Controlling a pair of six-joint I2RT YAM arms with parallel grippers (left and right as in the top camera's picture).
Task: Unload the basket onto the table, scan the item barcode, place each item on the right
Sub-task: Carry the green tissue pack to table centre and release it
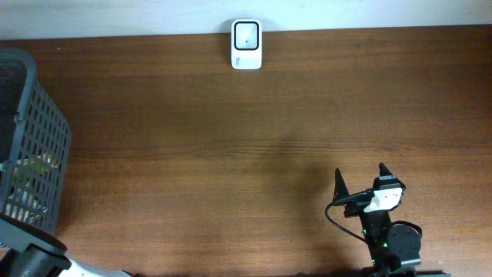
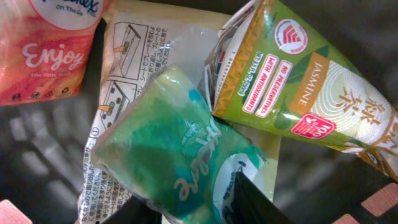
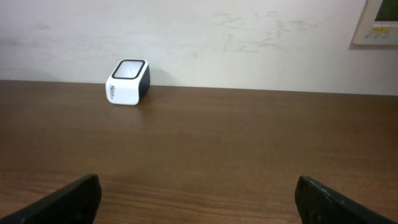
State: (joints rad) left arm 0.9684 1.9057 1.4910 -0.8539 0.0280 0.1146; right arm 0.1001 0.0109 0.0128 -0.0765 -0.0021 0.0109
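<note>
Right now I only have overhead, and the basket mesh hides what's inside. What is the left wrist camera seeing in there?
Observer: A green soft packet lies nearest the camera, on top of a white printed bag.
Operator: Other items?
Observer: A jasmine green tea carton lies tilted beside the packet, overlapping the same bag.
Operator: Are the left jaws shut on the packet?
Observer: They're closing on it. Two dark fingers show at the packet's lower edge.
</note>
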